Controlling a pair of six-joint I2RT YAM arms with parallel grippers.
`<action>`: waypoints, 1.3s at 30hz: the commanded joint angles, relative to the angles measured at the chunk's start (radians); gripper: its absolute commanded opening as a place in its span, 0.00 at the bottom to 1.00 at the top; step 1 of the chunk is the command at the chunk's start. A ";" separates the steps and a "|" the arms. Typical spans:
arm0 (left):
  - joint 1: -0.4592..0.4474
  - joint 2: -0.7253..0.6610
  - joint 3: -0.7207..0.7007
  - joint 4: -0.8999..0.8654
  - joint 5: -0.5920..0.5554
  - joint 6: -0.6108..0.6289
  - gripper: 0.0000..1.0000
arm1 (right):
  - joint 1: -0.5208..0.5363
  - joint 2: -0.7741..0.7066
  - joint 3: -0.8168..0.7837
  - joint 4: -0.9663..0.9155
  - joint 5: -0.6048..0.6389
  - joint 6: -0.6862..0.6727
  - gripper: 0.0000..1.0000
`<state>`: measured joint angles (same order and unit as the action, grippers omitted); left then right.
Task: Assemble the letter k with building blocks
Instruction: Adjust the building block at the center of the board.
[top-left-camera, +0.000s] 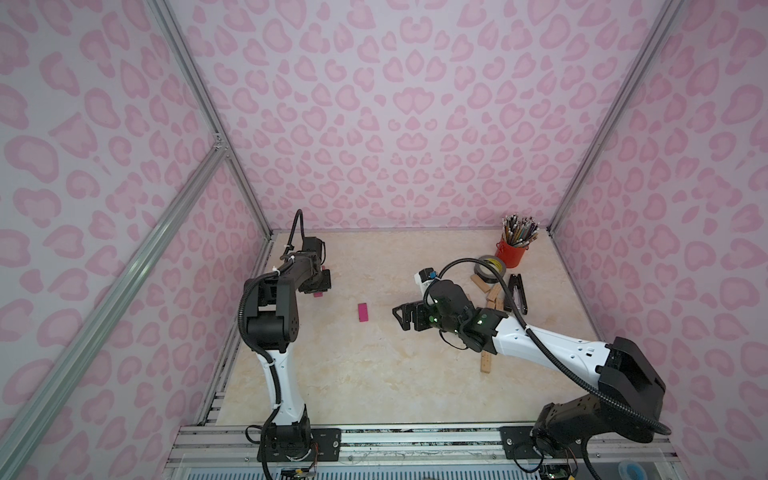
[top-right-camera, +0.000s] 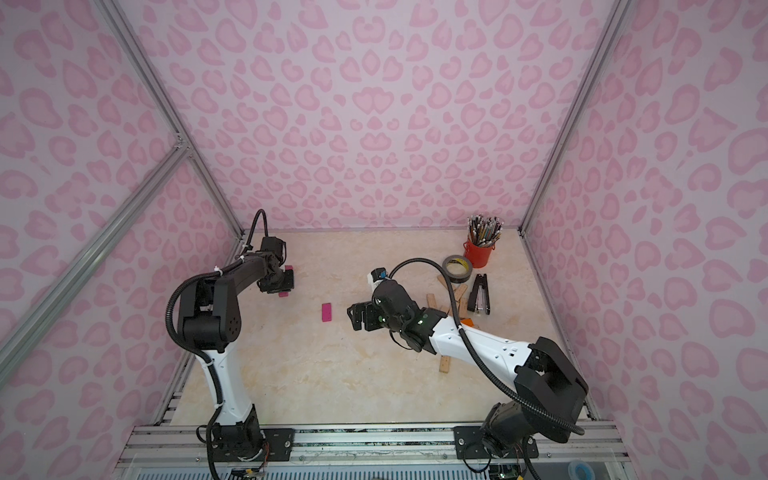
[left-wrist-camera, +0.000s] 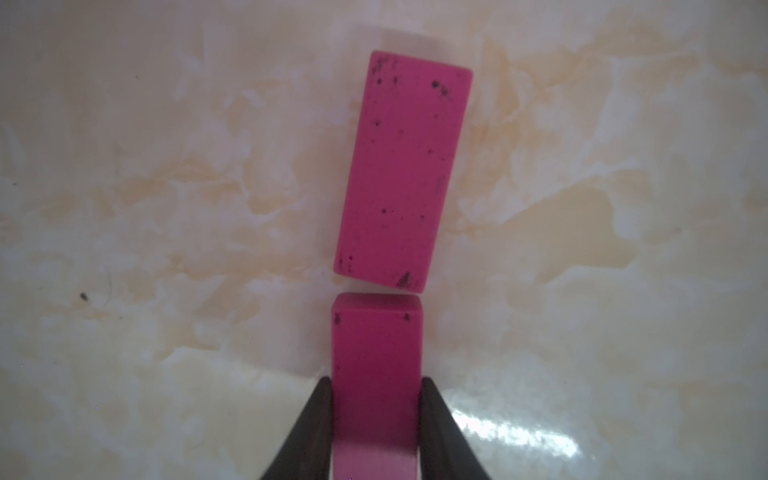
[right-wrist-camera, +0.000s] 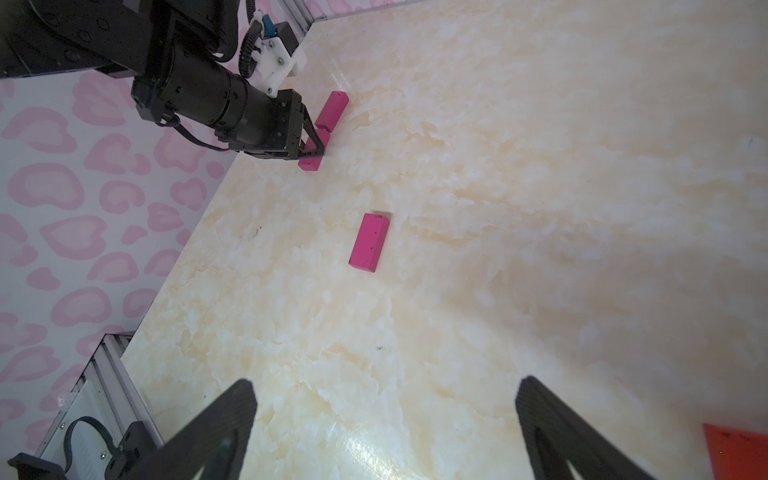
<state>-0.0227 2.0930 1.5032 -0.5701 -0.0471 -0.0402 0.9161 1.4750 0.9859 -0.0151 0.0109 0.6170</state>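
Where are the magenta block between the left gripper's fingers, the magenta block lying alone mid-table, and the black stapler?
gripped magenta block (left-wrist-camera: 375, 353): left wrist view, middle of its visible face.
lone magenta block (top-left-camera: 363, 312): a top view, centre of its top face.
black stapler (top-right-camera: 478, 294): a top view, middle of its body.

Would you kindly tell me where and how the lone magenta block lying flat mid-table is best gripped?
Grip the magenta block across its two long edges, near mid-length, coming straight down from above. It lies flat on its broad face with bare table all round, and its short width should fit between the fingers of the open right gripper nearby.
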 joint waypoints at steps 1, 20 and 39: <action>0.006 0.010 0.015 -0.028 0.005 0.018 0.33 | 0.000 0.007 0.002 0.019 -0.005 0.004 0.99; 0.026 0.058 0.063 -0.045 0.048 0.053 0.38 | -0.003 0.019 0.007 0.020 -0.009 0.004 0.99; 0.027 0.042 0.061 -0.037 0.079 0.056 0.37 | -0.006 0.024 0.007 0.022 -0.019 0.012 0.99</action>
<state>0.0036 2.1380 1.5612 -0.5858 0.0277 0.0044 0.9096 1.4956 0.9905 -0.0147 -0.0021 0.6201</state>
